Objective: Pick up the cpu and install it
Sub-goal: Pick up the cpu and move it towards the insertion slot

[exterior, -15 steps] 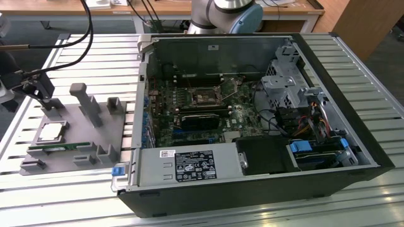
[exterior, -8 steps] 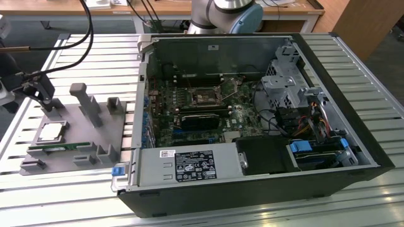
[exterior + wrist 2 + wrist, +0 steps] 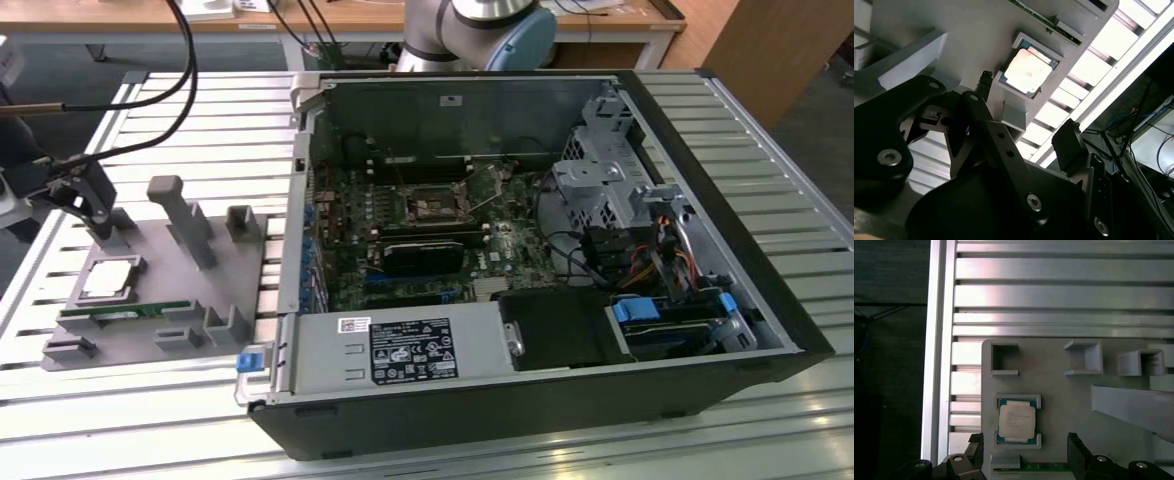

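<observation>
The cpu [image 3: 110,278] is a small silver square lying flat in a recess of the grey fixture tray [image 3: 180,265], at the exterior view's left beside the open computer case. Both wrist views look down on the cpu [image 3: 1016,421] [image 3: 1029,70] in its framed pocket. My gripper [image 3: 80,198] hovers over the tray's far end, just behind the chip. It is open [image 3: 1024,452] [image 3: 1026,107], with one black finger [image 3: 974,446] on each side of the chip's line and nothing between them. The motherboard's empty socket [image 3: 437,207] lies inside the case.
A green memory stick [image 3: 120,313] lies in the tray just in front of the cpu. Upright grey posts [image 3: 174,205] stand on the tray. The case walls [image 3: 300,200] rise beside it. Black cables [image 3: 160,110] trail to the gripper. The slatted metal table [image 3: 1054,295] extends around.
</observation>
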